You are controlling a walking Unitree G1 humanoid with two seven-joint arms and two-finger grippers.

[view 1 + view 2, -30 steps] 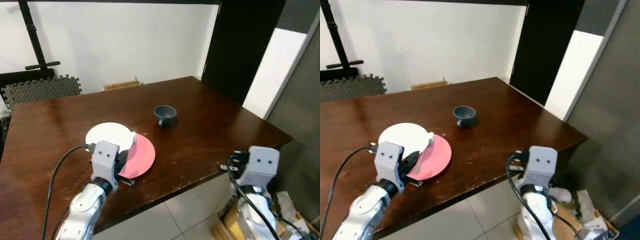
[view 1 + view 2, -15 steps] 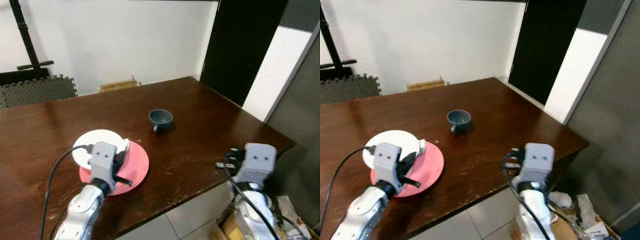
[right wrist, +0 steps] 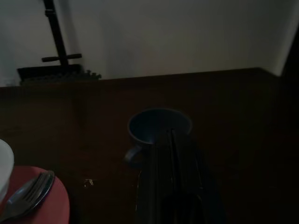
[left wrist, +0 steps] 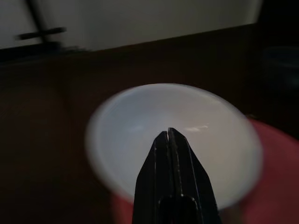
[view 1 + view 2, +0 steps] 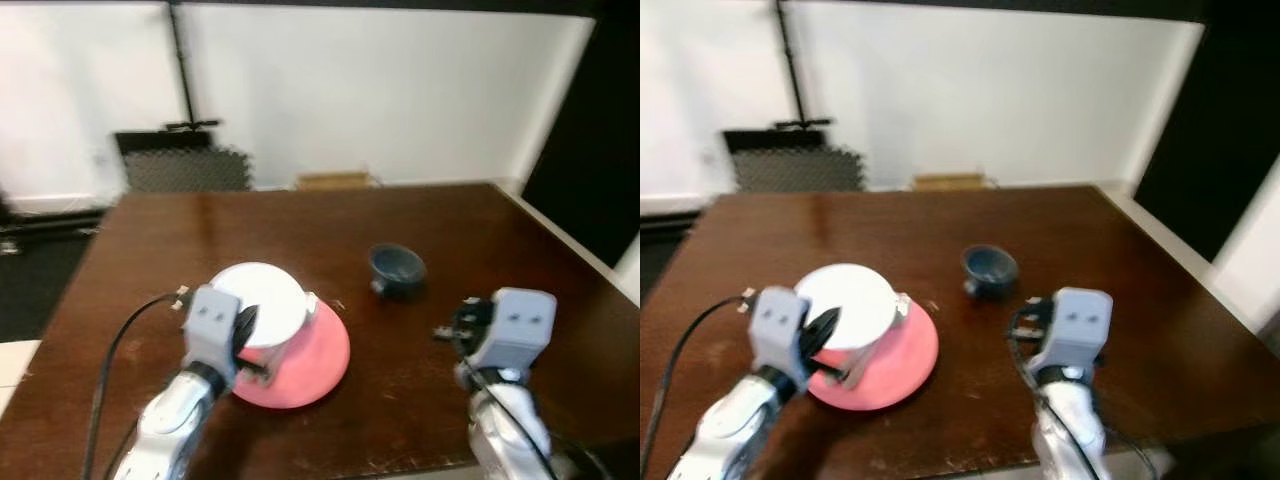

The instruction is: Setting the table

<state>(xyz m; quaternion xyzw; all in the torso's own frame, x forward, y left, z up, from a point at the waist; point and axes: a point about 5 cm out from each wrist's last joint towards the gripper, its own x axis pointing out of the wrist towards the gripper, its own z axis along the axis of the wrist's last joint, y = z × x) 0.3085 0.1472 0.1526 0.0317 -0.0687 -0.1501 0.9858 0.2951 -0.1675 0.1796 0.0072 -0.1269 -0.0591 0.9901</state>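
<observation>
My left hand (image 4: 168,132) is clenched, fingers pressed together w/ nothing between them, tips hovering just over the near part of the white bowl (image 5: 262,303). That bowl sits on, and sticks out past, the far-left part of the pink plate (image 5: 310,357), which lies a bit nearer me and to the right. A fork (image 3: 25,193) rests on the pink plate's rim right beside the bowl, tines pointing away from me; from my head it's just a pale sliver at the bowl's right edge. My right hand (image 3: 170,135) is clenched too, fingers together and empty, held above the tabletop and aimed straight at the blue cup (image 5: 396,266); fingertips near it, can't tell if touching. Cup stands upright toward the middle of the tabletop, handle (image 3: 131,153) sticking out on its near-left side, well apart from the plate and bowl. Both silver arms reach in from the near edge, left one w/ a black cable (image 5: 115,345) looping off its wrist. Beyond the far edge: white wall, a black stand (image 5: 185,75), a dark foam mat (image 5: 180,165) leaning at the wall's foot, and a small tan box (image 5: 335,180) on the floor. Head view's a bit blurred.
</observation>
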